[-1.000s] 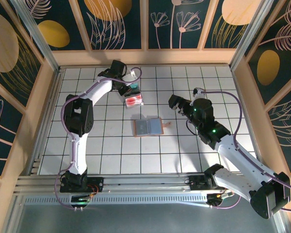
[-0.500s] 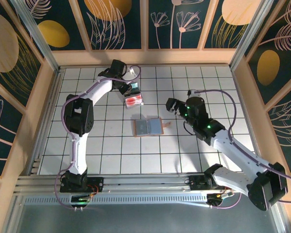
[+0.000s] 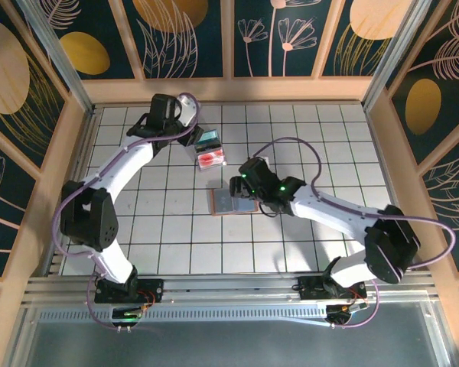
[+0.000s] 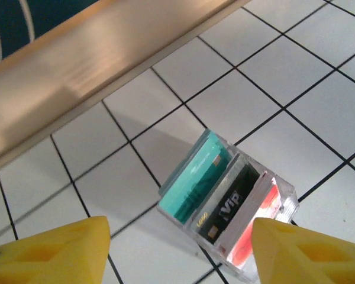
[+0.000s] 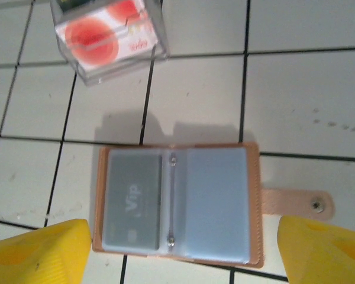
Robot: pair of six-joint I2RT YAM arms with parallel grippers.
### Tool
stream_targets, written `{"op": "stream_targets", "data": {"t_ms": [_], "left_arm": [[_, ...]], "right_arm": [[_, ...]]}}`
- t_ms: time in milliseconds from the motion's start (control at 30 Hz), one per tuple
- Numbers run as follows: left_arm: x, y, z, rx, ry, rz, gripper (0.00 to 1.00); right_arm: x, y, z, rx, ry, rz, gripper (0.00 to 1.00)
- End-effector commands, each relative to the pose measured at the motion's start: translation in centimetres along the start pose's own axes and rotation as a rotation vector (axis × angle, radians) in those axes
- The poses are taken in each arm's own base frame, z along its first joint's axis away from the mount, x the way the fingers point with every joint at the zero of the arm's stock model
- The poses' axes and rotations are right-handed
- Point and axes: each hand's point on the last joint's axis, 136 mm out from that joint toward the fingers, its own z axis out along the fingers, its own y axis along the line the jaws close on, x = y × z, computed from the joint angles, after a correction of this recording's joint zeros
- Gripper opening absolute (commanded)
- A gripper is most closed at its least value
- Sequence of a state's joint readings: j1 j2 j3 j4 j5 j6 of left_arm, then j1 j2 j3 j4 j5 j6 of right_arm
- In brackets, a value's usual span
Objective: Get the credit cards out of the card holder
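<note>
Both sets of jaws stand apart and empty: the right gripper [image 5: 180, 251] hovers directly over the opened card holder [image 5: 216, 201], whose VIP card [image 5: 133, 204] sits sleeved, and the left gripper [image 4: 177, 257] hangs above the clear card box [image 4: 228, 207].

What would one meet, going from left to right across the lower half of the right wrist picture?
yellow finger → grey VIP card, in the left side of the open card holder → empty pocket on the holder's right side → other yellow finger
</note>
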State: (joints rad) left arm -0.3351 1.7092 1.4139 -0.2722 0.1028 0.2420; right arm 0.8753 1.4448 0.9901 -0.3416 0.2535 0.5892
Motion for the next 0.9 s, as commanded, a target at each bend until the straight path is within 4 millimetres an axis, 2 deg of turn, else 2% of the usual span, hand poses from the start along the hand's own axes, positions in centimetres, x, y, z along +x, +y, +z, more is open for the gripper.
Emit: {"op": "stream_targets", "data": {"t_ms": [0,33,67,133,267,467,700,867], "left_arm": [[1.0,1.1,-1.5,-0.097,-0.023,-0.196,0.66],[1.5,1.4,-1.9,-0.121,-0.027,-0.232,0.66],[2.1,1.8,-2.5,-0.152,-0.034,-0.271,0.72],[3.3,2.4,-3.5,-0.209,-0.047,-0.341,0.73],[5.3,3.4,-6.3,-0.307,-0.118,-0.469,0.99],[9.1,4.0,-10.0,-0.412,-0.212,-0.615,0.99],[11.7,4.2,-14.1,-0.452,-0.404,-0.793,0.99],[13.5,4.4,-16.0,-0.474,-0.501,-0.890,0.99]], "right_arm": [[1.3,1.4,0.4,0.009,0.065,-0.050,0.82],[1.7,1.8,0.6,0.008,0.076,-0.065,0.82],[2.2,2.1,0.9,0.008,0.092,-0.080,0.82],[3.1,2.6,1.5,0.012,0.119,-0.107,0.81],[4.3,3.6,2.6,0.018,0.154,-0.153,0.76],[5.2,4.6,4.1,0.031,0.184,-0.205,0.71],[5.8,5.5,5.8,0.030,0.214,-0.247,0.68],[6.1,5.7,7.0,0.045,0.230,-0.277,0.68]]}}
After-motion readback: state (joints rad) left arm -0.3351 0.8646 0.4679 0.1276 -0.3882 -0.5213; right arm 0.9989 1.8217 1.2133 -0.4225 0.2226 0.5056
